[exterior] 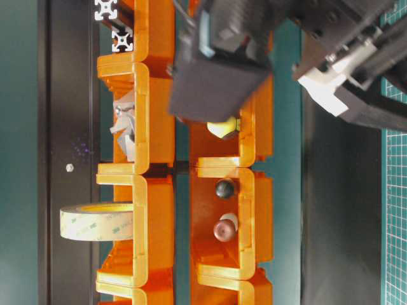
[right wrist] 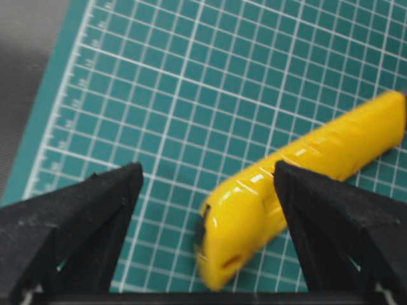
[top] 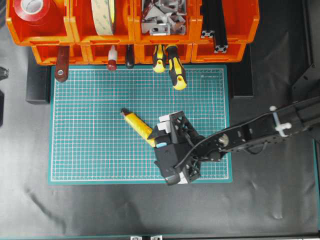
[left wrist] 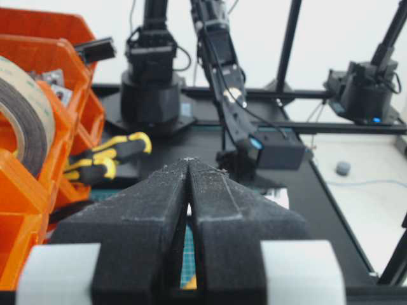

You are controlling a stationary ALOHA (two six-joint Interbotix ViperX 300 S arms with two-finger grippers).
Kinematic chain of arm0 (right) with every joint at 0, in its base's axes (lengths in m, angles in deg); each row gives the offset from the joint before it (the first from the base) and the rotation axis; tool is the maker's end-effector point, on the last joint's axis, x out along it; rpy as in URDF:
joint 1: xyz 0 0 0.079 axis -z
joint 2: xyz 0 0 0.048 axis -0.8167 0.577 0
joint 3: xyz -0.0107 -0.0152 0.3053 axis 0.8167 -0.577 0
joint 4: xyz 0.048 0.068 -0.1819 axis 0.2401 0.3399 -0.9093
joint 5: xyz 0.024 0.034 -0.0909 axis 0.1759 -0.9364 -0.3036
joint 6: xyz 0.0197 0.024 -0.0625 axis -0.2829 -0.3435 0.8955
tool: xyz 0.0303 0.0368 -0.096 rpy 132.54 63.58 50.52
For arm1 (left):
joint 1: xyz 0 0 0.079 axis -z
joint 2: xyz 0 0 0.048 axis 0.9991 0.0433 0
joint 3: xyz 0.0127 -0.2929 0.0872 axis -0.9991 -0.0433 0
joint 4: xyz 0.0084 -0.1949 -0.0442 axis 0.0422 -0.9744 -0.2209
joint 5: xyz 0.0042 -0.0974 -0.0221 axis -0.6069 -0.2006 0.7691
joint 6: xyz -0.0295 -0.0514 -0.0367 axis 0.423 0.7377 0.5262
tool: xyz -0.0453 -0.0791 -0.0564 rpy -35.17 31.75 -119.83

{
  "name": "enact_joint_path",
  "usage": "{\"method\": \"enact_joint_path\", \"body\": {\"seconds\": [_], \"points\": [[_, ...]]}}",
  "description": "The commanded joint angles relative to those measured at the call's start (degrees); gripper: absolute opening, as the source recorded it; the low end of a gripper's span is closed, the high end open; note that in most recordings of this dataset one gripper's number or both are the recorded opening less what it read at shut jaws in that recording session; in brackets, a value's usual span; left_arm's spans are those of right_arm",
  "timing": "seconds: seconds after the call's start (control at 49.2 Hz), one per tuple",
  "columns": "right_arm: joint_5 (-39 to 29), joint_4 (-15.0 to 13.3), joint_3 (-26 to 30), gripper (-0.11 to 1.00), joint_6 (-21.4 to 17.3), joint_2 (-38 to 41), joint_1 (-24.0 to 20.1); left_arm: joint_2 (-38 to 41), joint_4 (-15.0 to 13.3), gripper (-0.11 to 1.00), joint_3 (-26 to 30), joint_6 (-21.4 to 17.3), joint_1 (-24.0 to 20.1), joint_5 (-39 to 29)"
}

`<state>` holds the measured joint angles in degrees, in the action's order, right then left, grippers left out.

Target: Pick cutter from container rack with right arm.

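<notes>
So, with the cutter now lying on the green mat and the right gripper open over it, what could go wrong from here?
1. The cutter looks blurred in the wrist view, so it may not have settled and could slide on the mat.
2. One finger of the right gripper is close against the cutter; pulling away could drag or spin it.

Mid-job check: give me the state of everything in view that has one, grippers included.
Cutter: out of the rack, lying flat on the green mat, not gripped.
Right gripper: open, jaws spread around the cutter's near end.
Left gripper: shut, empty.
Container rack: upright at the mat's far edge, tools in its bins.
Screwdrivers: handles sticking out of a lower bin.
Tape roll: standing on edge in an upper bin.
</notes>
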<state>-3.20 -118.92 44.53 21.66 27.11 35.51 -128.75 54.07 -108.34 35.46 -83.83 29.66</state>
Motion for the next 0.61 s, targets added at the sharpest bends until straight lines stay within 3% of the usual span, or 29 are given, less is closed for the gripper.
{"method": "enact_joint_path", "body": {"seconds": [0.0, 0.203, 0.589], "points": [[-2.20, 0.09, -0.53, 0.80, -0.88, -4.57, -0.44, 0.62, 0.18, 0.00, 1.32, 0.09, -0.09, 0.26], [-6.06, 0.09, -3.87, 0.80, -3.87, -12.22, -0.97, 0.53, 0.26, 0.00, 1.32, 0.09, 0.00, -0.79], [-11.25, 0.09, -10.28, 0.80, -14.06, -29.88, -4.39, 0.62, 0.18, 0.00, 1.32, 0.09, 0.09, -0.88]]}}
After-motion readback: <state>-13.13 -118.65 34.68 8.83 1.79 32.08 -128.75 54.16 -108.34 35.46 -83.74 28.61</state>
